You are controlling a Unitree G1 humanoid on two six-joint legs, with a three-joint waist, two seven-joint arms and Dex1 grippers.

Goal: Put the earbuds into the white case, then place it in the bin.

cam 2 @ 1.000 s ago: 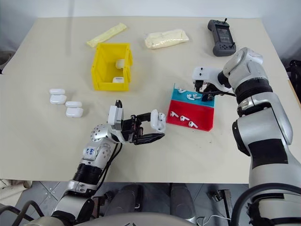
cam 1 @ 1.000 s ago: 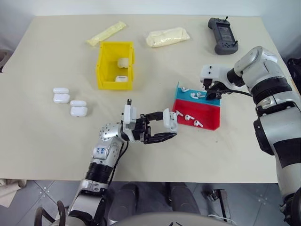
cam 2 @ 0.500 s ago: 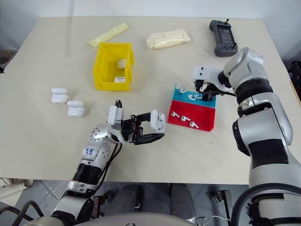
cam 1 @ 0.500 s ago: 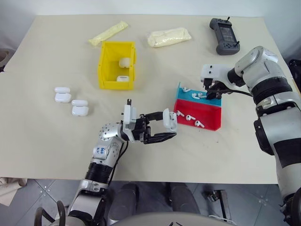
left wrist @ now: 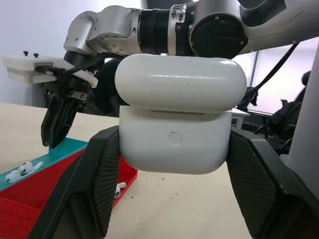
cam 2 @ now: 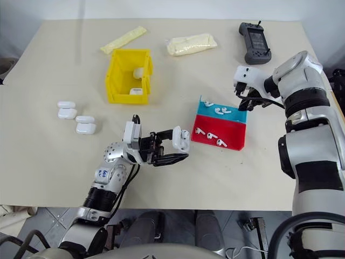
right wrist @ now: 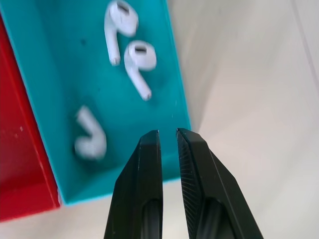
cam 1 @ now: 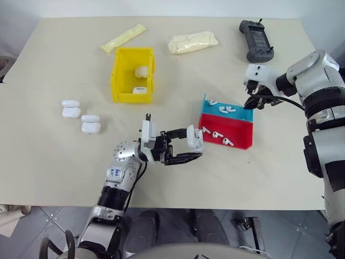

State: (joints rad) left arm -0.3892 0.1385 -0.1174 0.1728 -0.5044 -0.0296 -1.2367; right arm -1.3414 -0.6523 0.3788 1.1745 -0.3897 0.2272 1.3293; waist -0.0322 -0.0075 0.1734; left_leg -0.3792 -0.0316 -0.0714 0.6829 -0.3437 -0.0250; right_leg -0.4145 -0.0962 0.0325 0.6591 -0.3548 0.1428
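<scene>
Over the blue tray (cam 1: 229,113) our right gripper (right wrist: 168,137) is hovering nearly closed, empty; left gripper (cam 1: 186,147) is pinching the white case (cam 1: 194,137), earbuds (cam 1: 215,134) unloaded.

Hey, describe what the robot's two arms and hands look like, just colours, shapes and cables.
Both arms are silver-grey metal with black ribbed joint bands. Each hand has a white block and two black tapered fingers: left hand, right hand. Black cables run along both wrists; the left arm carries a blue-marked sticker.
</scene>
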